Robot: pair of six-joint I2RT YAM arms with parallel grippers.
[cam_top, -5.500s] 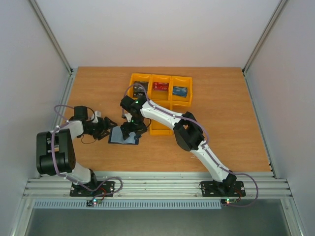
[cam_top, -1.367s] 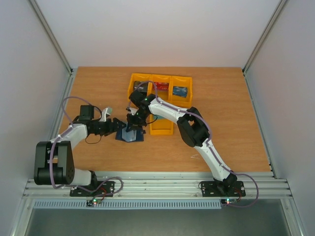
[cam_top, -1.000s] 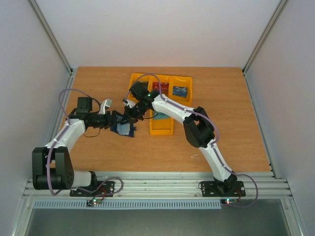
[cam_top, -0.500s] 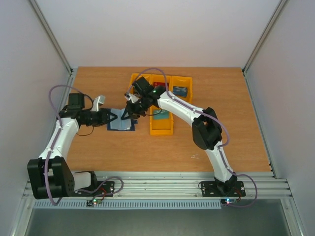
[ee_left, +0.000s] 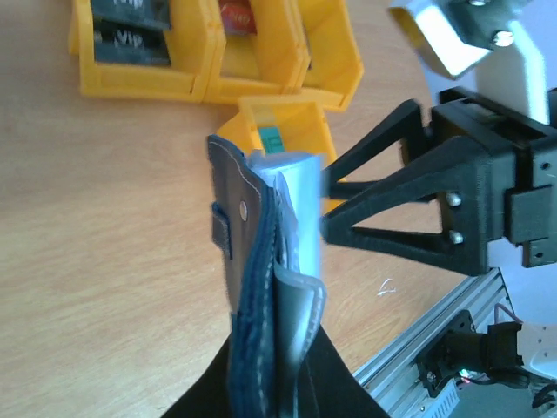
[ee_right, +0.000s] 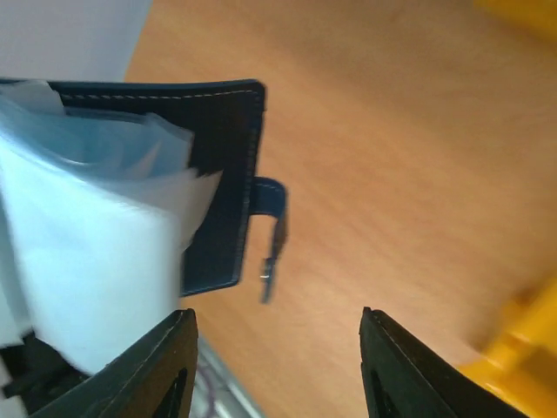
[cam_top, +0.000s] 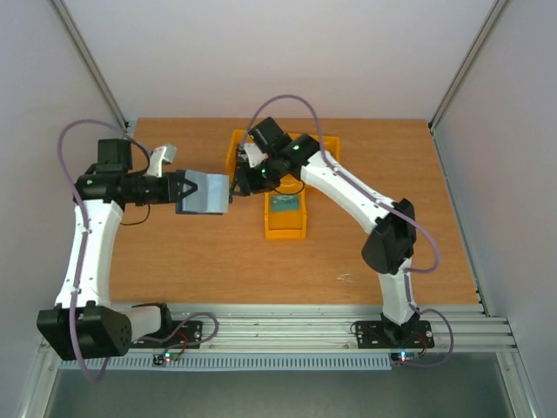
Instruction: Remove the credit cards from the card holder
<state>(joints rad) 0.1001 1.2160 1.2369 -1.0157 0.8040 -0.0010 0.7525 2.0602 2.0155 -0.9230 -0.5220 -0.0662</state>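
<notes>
My left gripper (cam_top: 180, 190) is shut on the near edge of the card holder (cam_top: 207, 193), a navy folder held up above the table. In the left wrist view the card holder (ee_left: 261, 261) stands edge-on, its pale sleeves fanned toward the right. My right gripper (cam_top: 237, 180) hovers just right of it, open, with nothing between its fingers (ee_right: 402, 366). The right wrist view shows the navy cover (ee_right: 222, 174), the clear sleeves (ee_right: 96, 244) and the dangling tab (ee_right: 271, 226). Credit cards lie in the bins: dark VIP cards (ee_left: 130, 39) and a teal card (cam_top: 283, 205).
Yellow bins (cam_top: 326, 174) stand in a row at the back of the wooden table, and one more yellow bin (cam_top: 285, 228) sits in front of them. The right arm (cam_top: 348, 187) stretches over the bins. A metal rail (cam_top: 278, 326) runs along the near edge.
The left gripper has shut on the card holder and lifted it off the table, up and toward the back left. The right gripper is opening and now stands beside the holder.
</notes>
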